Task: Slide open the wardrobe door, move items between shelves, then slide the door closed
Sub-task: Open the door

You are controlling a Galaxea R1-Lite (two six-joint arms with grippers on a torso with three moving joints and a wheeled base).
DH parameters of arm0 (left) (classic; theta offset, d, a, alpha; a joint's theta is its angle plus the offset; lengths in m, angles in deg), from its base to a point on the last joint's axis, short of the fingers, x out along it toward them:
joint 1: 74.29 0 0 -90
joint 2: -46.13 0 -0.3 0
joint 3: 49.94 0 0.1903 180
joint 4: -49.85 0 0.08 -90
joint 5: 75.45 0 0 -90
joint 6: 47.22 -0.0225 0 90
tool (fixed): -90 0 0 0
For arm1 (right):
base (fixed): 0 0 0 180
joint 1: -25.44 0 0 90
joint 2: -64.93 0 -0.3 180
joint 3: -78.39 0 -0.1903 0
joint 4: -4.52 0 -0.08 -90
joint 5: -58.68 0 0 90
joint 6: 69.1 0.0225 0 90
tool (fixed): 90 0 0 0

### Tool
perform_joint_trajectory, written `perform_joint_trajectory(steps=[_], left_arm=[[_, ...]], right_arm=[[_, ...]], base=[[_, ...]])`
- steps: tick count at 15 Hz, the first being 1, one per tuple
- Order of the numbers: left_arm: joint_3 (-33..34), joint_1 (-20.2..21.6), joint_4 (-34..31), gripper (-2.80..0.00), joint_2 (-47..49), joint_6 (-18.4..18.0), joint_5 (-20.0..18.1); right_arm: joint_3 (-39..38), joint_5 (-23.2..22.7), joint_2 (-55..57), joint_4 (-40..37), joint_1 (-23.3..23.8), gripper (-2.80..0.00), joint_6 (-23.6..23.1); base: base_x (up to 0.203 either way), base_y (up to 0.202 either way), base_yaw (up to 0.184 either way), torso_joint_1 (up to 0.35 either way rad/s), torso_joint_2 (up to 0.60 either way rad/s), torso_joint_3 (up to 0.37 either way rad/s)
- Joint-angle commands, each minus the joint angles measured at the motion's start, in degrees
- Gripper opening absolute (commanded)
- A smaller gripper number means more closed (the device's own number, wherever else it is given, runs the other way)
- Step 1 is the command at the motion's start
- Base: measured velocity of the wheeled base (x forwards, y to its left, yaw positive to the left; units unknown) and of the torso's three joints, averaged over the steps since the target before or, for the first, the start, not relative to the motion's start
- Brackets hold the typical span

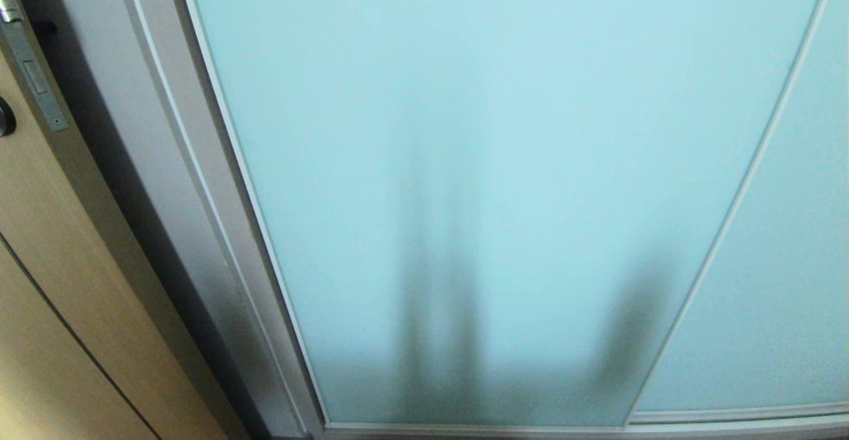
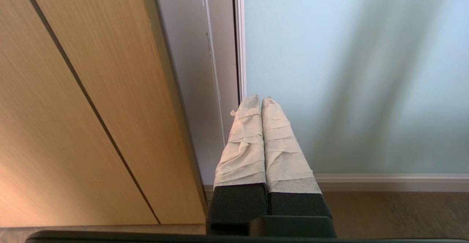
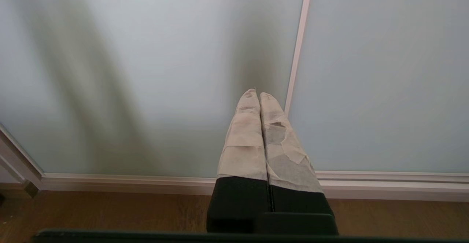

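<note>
The sliding wardrobe door (image 1: pixel 477 181), frosted pale aqua glass in a slim silver frame, fills the head view and stands closed. Dark shadows fall on its lower part. Neither arm shows in the head view. My left gripper (image 2: pixel 261 99) is shut and empty, its tape-wrapped fingers pressed together, pointing toward the door's left frame edge (image 2: pixel 240 41) without touching it. My right gripper (image 3: pixel 255 92) is shut and empty too, pointing at the glass (image 3: pixel 157 63) beside the thin strip (image 3: pixel 298 48) where two panels meet. The items and the shelves are hidden behind the door.
A tan wooden door (image 1: pixel 46 281) with a metal latch plate (image 1: pixel 32 68) stands to the left of the wardrobe. A second glass panel (image 1: pixel 789 261) lies to the right. Brown wood floor (image 3: pixel 110 213) runs below the bottom rail (image 3: pixel 146 182).
</note>
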Motion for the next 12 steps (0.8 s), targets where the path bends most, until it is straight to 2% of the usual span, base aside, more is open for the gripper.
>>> perform_joint_trajectory(steps=[1, 12], left_arm=[[0.09, -0.04, 0.01, -2.80, -0.02, -0.01, -0.01], [0.09, 0.04, 0.01, -2.80, -0.02, -0.01, -0.04]], right_arm=[[-0.09, 0.01, 0.07, 0.01, -0.05, -2.80, 0.02], [-0.09, 0.01, 0.07, 0.01, -0.01, -2.80, 0.02]], base=[[0.000, 0.000, 0.000, 0.000, 0.00, 0.000], [0.000, 0.000, 0.000, 0.000, 0.00, 0.000]])
